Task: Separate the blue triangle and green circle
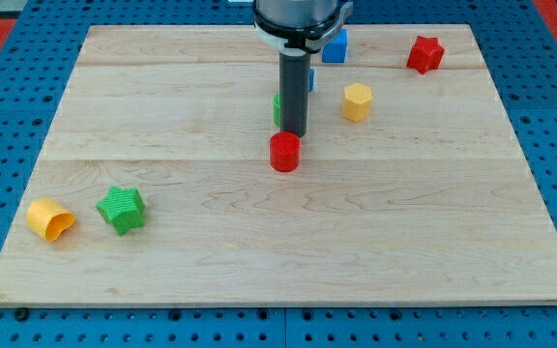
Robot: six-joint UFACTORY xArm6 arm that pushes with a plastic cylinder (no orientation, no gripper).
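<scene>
1. So, progress first: my tip (294,133) sat right against the green circle (278,108), which only peeked out at the rod's left edge. The blue triangle (311,79) showed as a sliver just at the rod's right, a bit up-view. Both looked close together with the rod between them, so I'd judge the separating barely started, most of it left.
2. No jaws on this rig, just a plain rod, so it held nothing.
3. Count, left to right: one yellow block (50,219) and one green star (122,209) far down-left of my tip, one red cylinder (284,152) just below it, one blue cube (335,46) up-right, one yellow hexagon (357,101) to its right, one red star (425,54) far right.
4. That made eight blocks on the wooden board (404,222).
</scene>
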